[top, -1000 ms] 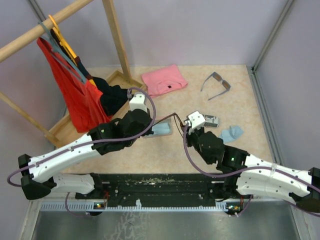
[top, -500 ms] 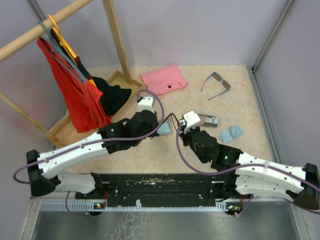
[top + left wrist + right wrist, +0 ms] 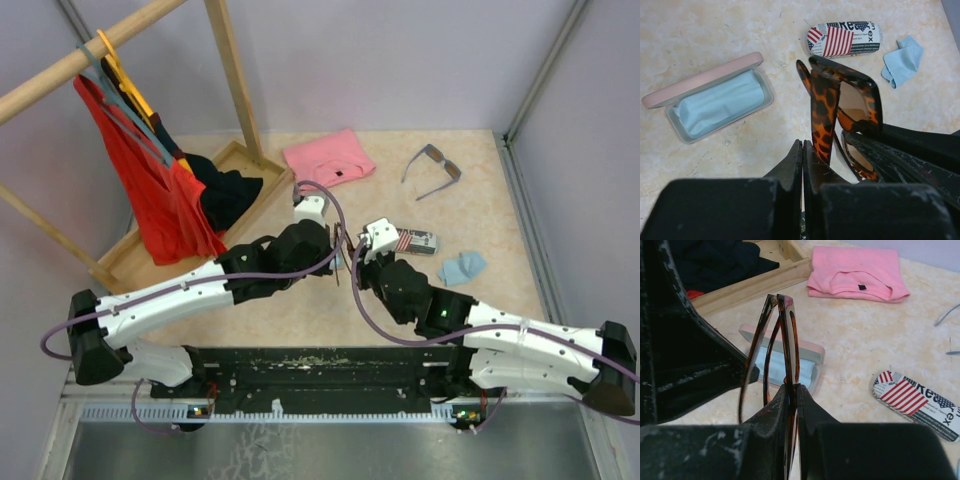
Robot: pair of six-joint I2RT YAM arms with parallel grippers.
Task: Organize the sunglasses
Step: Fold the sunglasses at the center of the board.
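Note:
My right gripper (image 3: 791,388) is shut on the brown tortoiseshell sunglasses (image 3: 780,335), holding them upright and only partly folded above the table. In the left wrist view the same sunglasses (image 3: 840,100) stand just right of my left gripper (image 3: 803,146), which is shut with nothing between its jaws. Whether its fingers touch the frame I cannot tell. From above, the left gripper (image 3: 333,258) and the right gripper (image 3: 360,268) meet at the table's middle. The grey-blue sunglasses (image 3: 432,170) lie open at the back right, away from both grippers.
An open pink case (image 3: 710,97) with a light blue cloth inside lies left of the held pair. A flag-patterned case (image 3: 418,241) and a loose blue cloth (image 3: 463,267) lie to the right. A folded pink shirt (image 3: 328,158) sits at the back, and a wooden rack (image 3: 230,80) with hanging clothes stands at the left.
My left arm has swung right, bringing its shut gripper up beside the brown sunglasses. The right gripper has edged left with the sunglasses in it.

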